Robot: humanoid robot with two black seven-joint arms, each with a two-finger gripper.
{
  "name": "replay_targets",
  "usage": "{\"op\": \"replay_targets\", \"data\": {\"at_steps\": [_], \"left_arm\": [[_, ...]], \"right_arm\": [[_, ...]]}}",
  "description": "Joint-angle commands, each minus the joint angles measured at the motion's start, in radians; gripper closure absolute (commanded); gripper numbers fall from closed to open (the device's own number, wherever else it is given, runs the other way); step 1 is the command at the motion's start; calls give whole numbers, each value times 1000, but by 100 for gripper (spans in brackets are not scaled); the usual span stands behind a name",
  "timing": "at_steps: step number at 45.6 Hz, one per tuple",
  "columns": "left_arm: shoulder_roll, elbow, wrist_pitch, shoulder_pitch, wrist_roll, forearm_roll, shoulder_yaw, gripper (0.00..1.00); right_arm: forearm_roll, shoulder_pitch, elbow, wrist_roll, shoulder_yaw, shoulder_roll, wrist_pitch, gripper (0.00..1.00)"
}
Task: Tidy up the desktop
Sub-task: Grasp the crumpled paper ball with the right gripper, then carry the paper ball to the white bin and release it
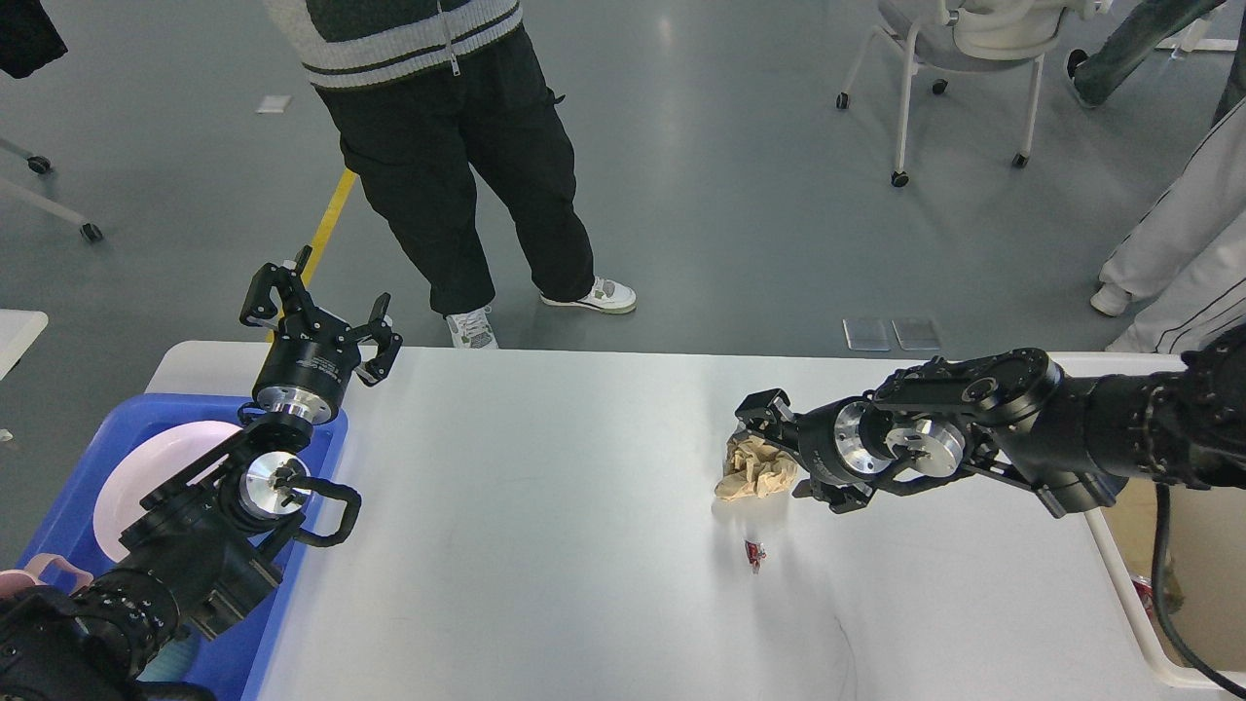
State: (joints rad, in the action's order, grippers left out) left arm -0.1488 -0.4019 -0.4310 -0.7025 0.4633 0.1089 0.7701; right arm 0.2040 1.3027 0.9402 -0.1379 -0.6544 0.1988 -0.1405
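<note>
Head view: desktop (545,545) filled lower centre of frame. Right gripper (769,453) lay low over it at centre right, fingers spread wide around crumpled brown paper (754,467), arm stretched in flat from right edge. Left gripper (316,316) stood upright at upper left, fingers apart, holding nothing, over blue tray (58,526)

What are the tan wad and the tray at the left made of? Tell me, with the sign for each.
The tan wad: most likely brown paper, matte; it is crumpled into sharp folds and creases that hold their shape.
The blue tray: apparently moulded plastic, smooth, with an even blue colour and a rounded rim.
Both judged on look alone.
</note>
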Motion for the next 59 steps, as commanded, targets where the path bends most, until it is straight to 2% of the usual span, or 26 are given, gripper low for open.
{"op": "replay_targets", "data": {"at_steps": [1,17,20,25,30,35,37,39,59], "left_arm": [[0,0,0,0,0,0,0,2],[0,0,0,0,0,0,0,2],[0,0,0,0,0,0,0,2],[0,0,0,0,0,0,0,2],[0,0,0,0,0,0,0,2],[0,0,1,0,0,0,0,2],[0,0,0,0,0,0,0,2],[0,0,0,0,0,0,0,2],[0,0,0,0,0,0,0,2]], "right_arm": [[2,-57,-38,0,34,-50,59,0],[89,-155,-86,4,101,-85,239,0],[89,-163,-87,8,104,-85,256,5],[89,-166,-87,11,111,-84,268,22],[89,-175,-87,12,127,-81,274,35],[89,-189,-87,12,144,-81,315,61],[89,-191,-87,12,144,-81,325,78],[89,-192,-87,12,144,-79,326,99],[87,-172,-6,9,139,13,322,100]]}}
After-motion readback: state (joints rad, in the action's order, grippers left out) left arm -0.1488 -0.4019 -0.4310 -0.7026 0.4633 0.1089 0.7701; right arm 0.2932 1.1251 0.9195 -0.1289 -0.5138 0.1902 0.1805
